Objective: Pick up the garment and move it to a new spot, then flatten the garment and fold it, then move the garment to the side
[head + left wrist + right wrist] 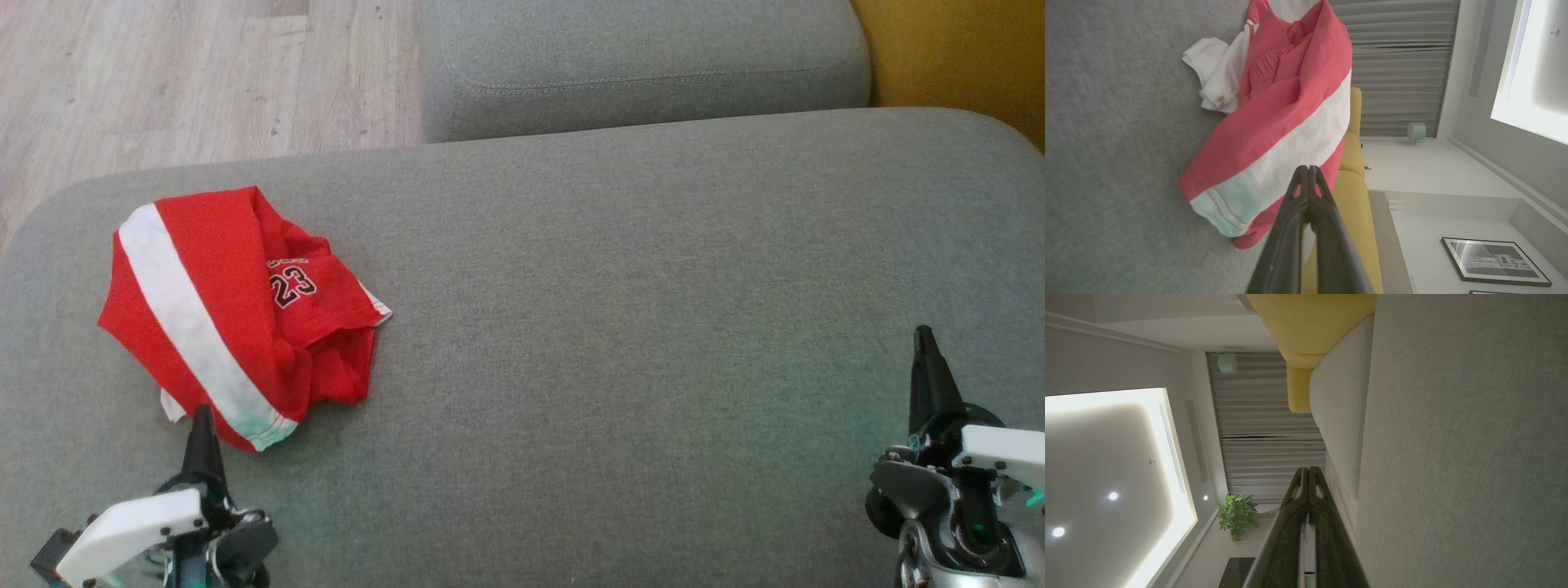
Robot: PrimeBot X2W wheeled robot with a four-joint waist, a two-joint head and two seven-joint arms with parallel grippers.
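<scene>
Crumpled into a loose heap, the red basketball shorts lay on the left part of the grey seat cushion, close to its left edge. Their fabric looked thin and slightly mesh-like, soft enough to slump into folds. A broad white stripe ran diagonally from the far left down to the near hem, which gave the heap its long axis. A small "23" was printed right of the stripe.

The left tool sat directly before the near hem, fingers pressed together and gripping nothing. Its tip pointed at the stripe's lower end; whether it touched the cloth could not be told. In the left wrist view the closed tip lined up with the white band of the shorts.

The right tool, also closed and empty, stood well apart over bare cushion on the right. The left arm was plainly nearer, and I judged its fingers would have to part before any pickup.
</scene>
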